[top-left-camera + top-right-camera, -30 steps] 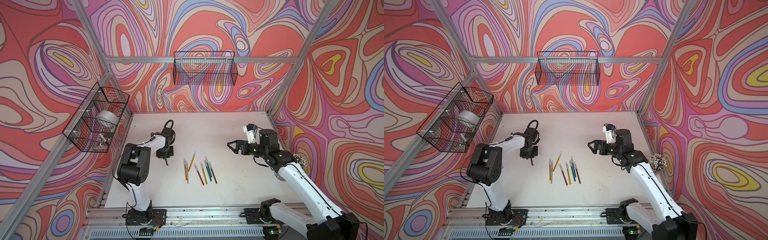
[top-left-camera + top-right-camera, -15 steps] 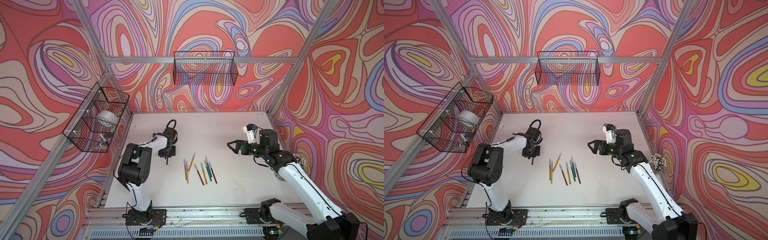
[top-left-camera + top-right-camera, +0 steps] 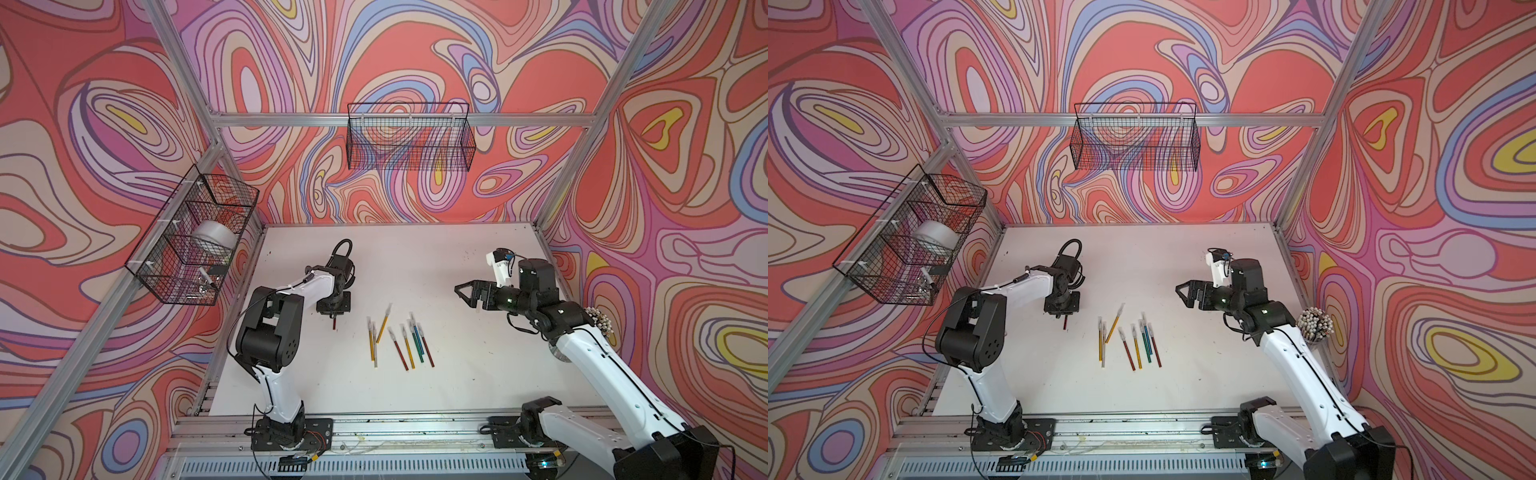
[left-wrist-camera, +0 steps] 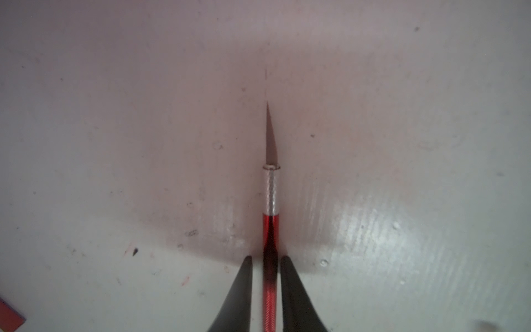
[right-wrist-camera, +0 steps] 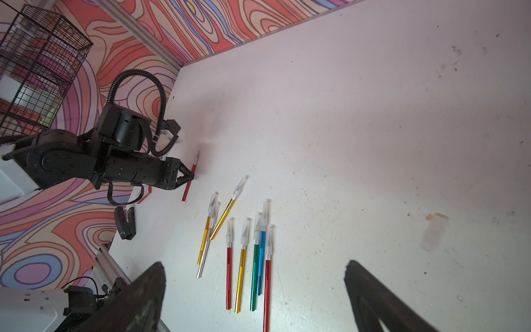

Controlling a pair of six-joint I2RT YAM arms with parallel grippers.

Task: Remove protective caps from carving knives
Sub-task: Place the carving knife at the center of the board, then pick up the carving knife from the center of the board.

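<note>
Several carving knives (image 3: 401,343) (image 3: 1131,343) with gold, silver, red, green and blue handles lie side by side mid-table, each with a whitish protective cap (image 5: 243,230) on its far end. A red knife (image 4: 270,230) (image 5: 189,178) with a bare blade lies flat on the table apart from them. My left gripper (image 4: 265,258) (image 3: 333,318) straddles its handle, open only a little, with a thin gap on each side. My right gripper (image 5: 254,266) (image 3: 465,293) hangs wide open and empty above the table, right of the row. One loose cap (image 5: 434,232) lies on the table near it.
A cup of white-tipped sticks (image 3: 1314,326) stands at the right edge behind my right arm. Wire baskets hang on the left wall (image 3: 191,245) and back wall (image 3: 409,141). A black clip-like part (image 5: 125,222) and a small red block (image 5: 145,195) lie near the left arm.
The left gripper's fingers have eased apart from the red knife's handle, and the knife now rests on the table. The right arm has not moved.
</note>
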